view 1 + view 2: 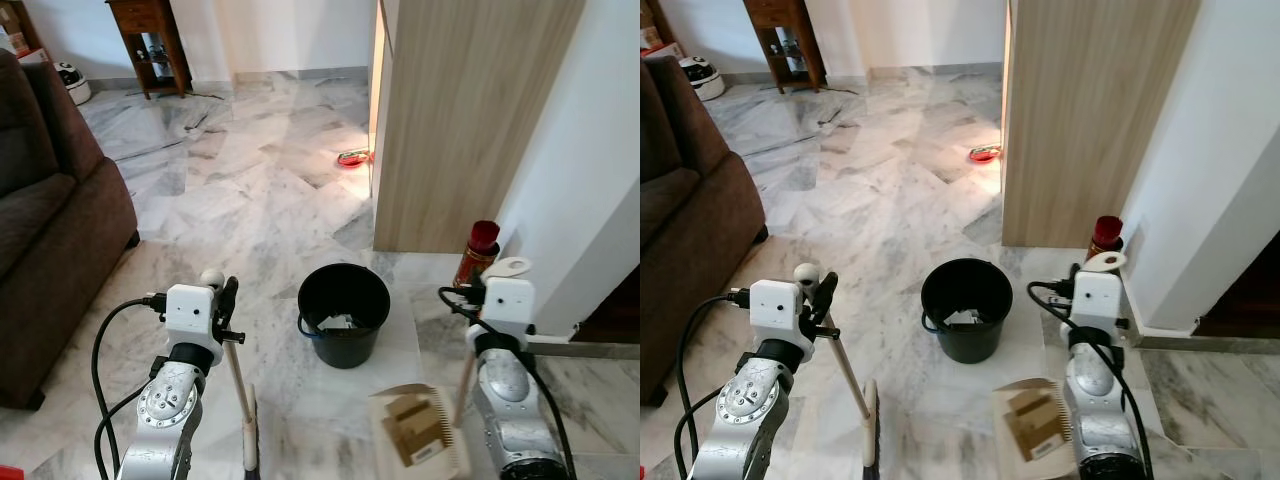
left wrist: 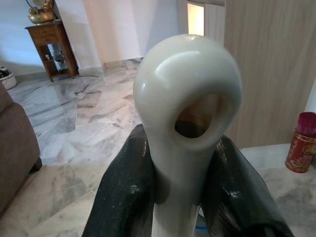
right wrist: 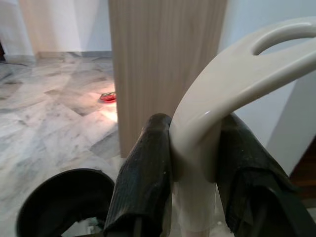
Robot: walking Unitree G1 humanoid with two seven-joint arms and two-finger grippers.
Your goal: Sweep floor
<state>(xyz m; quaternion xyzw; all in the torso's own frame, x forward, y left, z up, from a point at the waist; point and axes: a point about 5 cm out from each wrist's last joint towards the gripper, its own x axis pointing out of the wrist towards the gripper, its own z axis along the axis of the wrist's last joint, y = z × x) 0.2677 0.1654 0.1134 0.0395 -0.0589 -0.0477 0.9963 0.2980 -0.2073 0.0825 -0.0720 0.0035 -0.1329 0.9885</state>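
On the marble floor (image 1: 250, 200) just ahead of the robot, a black bucket (image 1: 343, 312) is seen standing upright between the two arms, with some pale scraps lying in its bottom. The left gripper (image 2: 180, 190) is closed around the top of a broom handle (image 1: 238, 385), just below its cream loop-shaped end; the black fingers (image 2: 123, 192) are pressed against both sides of the shaft. The handle slopes down and to the right to the broom head (image 1: 871, 436), which is set on the floor near the robot, left of the bucket. The right gripper (image 3: 192, 175) is clamped on the curved cream handle of a dustpan (image 1: 420, 430), whose pan is held low at the near right of the bucket, with flat brown cardboard pieces (image 1: 417, 428) lying in it. A red canister (image 1: 477, 252) is placed on the floor by the white wall, just beyond the right arm. A tall wood-grain panel (image 1: 460, 120) rises behind the bucket on the right, and a small red object (image 1: 352, 158) lies on the floor by its far edge. A brown sofa (image 1: 50, 220) is found on the left, and a dark wooden side table (image 1: 148, 40) at the far left by the wall.
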